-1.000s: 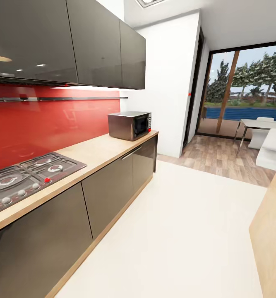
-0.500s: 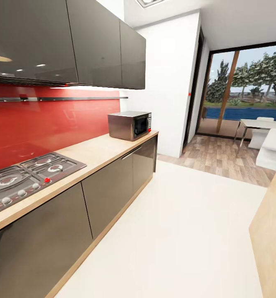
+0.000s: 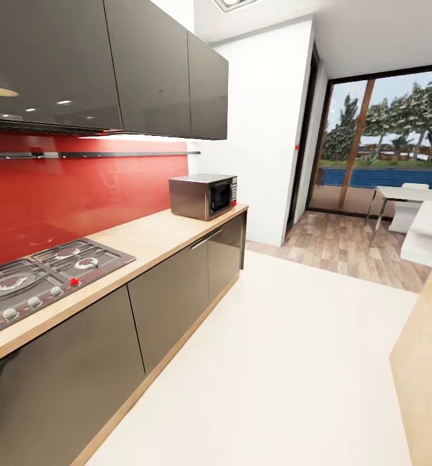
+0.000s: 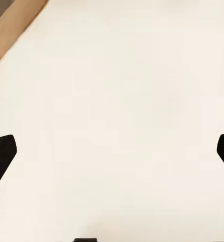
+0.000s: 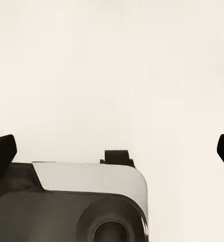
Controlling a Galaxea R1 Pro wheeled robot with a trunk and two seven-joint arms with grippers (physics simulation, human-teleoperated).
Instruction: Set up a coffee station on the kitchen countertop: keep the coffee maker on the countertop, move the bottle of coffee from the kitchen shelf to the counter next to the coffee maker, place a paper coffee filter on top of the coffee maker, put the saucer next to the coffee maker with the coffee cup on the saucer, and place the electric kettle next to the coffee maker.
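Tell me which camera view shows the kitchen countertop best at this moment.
The head view: the kitchen countertop runs along the red backsplash, carrying the gas hob and the microwave. The wrist views look down at pale floor between open fingers, with no worktop recognisable.

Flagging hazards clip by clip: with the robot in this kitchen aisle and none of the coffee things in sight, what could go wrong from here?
1. The countertop edge and cabinet fronts run close along the robot's left; turning could clip them.
2. Both pincers, left and right, hang open over bare floor, so nothing is carried yet.
3. The microwave and hob take up counter space.
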